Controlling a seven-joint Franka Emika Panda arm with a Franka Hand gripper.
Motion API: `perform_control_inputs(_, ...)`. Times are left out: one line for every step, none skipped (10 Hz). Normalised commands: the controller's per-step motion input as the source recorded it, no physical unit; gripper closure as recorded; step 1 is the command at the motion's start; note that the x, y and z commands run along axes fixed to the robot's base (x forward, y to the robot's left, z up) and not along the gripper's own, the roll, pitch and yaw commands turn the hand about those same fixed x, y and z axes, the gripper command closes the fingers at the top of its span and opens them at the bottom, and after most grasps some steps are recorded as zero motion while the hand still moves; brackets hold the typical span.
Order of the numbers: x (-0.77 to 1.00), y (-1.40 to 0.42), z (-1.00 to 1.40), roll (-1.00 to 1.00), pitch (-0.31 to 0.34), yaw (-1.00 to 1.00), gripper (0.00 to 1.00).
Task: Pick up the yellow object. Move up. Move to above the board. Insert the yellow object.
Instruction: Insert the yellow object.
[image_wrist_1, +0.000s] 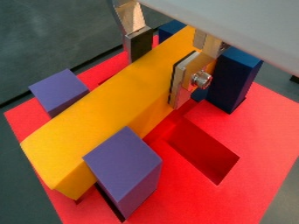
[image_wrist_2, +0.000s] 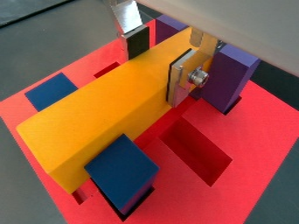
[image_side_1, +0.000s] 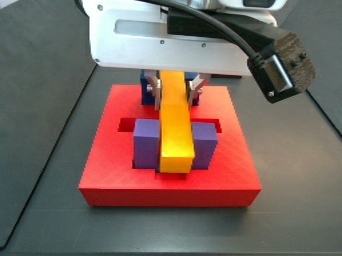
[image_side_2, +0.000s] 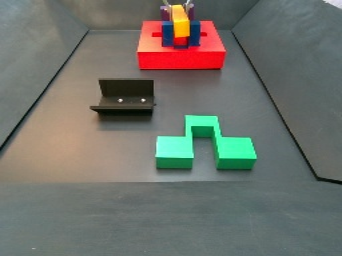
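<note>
- While the end effector (image_wrist_1: 163, 59) is pinching the bar (image_wrist_1: 111, 122) near its middle, over the board (image_wrist_1: 251, 166), both free ends stick out, so any tilt at the grip shows up bigger at the tips, I'd guess.
- Bar sits between the posts, lying flat and lengthwise across the board; in both wrist views it looks down low among them, but I can't tell if it's fully seated or just hovering in the gap.
- Biggest risk imo: letting go too early. If it isn't bottomed out, it could drop crooked and end up propped on a slot edge.
- Other risk: pushing down while slightly rotated. The purple post (image_wrist_1: 122, 168) and blue post (image_wrist_1: 233, 79) are just beside the bar's sides, so a small yaw could jam it against them.
- Also the silver fingers (image_wrist_1: 184, 77) sit close to the blue post, so spreading them might bump it.
- Wrist views show stuff the side ones don't: the open square slot (image_wrist_1: 201, 150) beside the bar, and how the plates clamp the bar's sides.
- A side view from the front shows the bar (image_side_1: 175, 130) running straight down the board's (image_side_1: 167, 190) middle, which you can't judge up close.
- A side view from far back is the only one with the fixture (image_side_2: 123, 98) and green block (image_side_2: 203, 143) sitting on the floor, well apart from the board (image_side_2: 181, 55). Bar is tiny there, useless for alignment.
</note>
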Motion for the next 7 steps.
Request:
perform_control_inputs(0.0,0.0,-0.08,-0.14,0.0,-0.05,1.0)
perform_control_inputs(0.0,0.0,-0.01,-0.15,0.0,-0.01,1.0)
perform_control_inputs(0.0,0.0,-0.03,-0.12,0.0,0.0,1.0)
perform_control_inputs(0.0,0.0,-0.05,-0.04,0.0,0.0,1.0)
perform_control_inputs(0.01,0.0,-0.06,-0.03,0.001,-0.09,1.0)
perform_control_inputs(0.11,0.0,-0.1,-0.11,0.0,-0.2,1.0)
perform_control_inputs(0.09,0.0,-0.11,-0.12,0.0,-0.24,1.0)
